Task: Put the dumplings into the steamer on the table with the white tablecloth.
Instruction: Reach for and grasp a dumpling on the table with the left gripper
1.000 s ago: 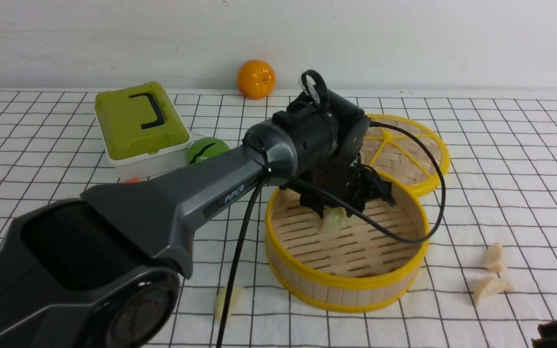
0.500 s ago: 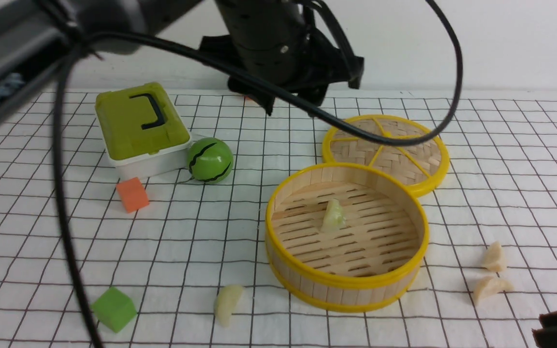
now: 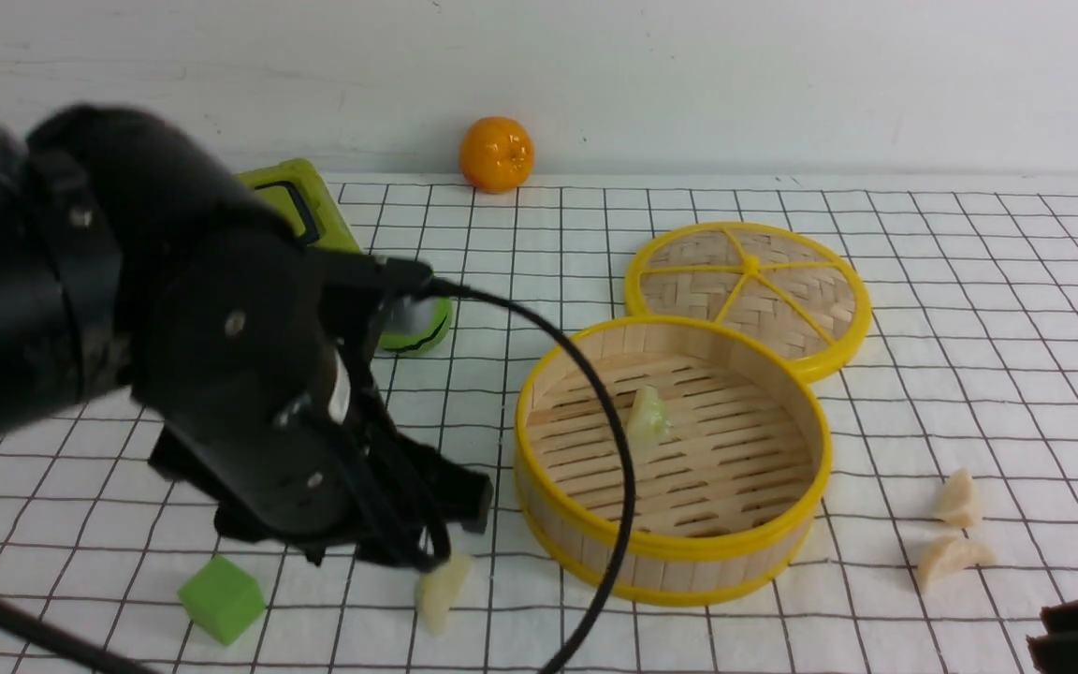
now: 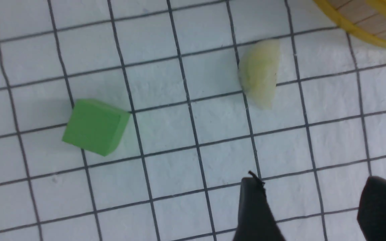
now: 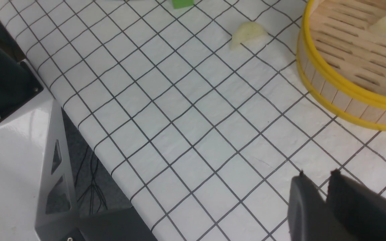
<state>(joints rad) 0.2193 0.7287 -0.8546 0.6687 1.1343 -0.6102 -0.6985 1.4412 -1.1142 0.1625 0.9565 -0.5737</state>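
Observation:
The bamboo steamer (image 3: pixel 670 562) stands on the white tablecloth (image 3: pixel 969 309) with one pale greenish dumpling (image 3: pixel 648 415) lying on its slatted floor. A second pale dumpling (image 3: pixel 441 590) lies on the cloth left of the steamer's front. My left arm (image 3: pixel 221 374) hangs low just behind and above it. In the left wrist view my left gripper (image 4: pixel 313 197) is open and empty, a short way from that dumpling (image 4: pixel 259 72). Two cream dumplings (image 3: pixel 958 498) (image 3: pixel 946 557) lie to the right of the steamer. My right gripper (image 5: pixel 317 177) is slightly open and empty above the cloth near the front edge.
A green cube (image 3: pixel 221 599) sits beside the left arm. The flat woven lid (image 3: pixel 750 290) lies behind the steamer. A green box (image 3: pixel 300 201), a green ball (image 3: pixel 417 328) and an orange (image 3: pixel 496 153) stand further back. The table's front edge (image 5: pixel 89 134) is near the right gripper.
My left arm rose out of the steamer, leaving the pale greenish dumpling on its floor, then swung down to the front left, close to the dumpling on the cloth.

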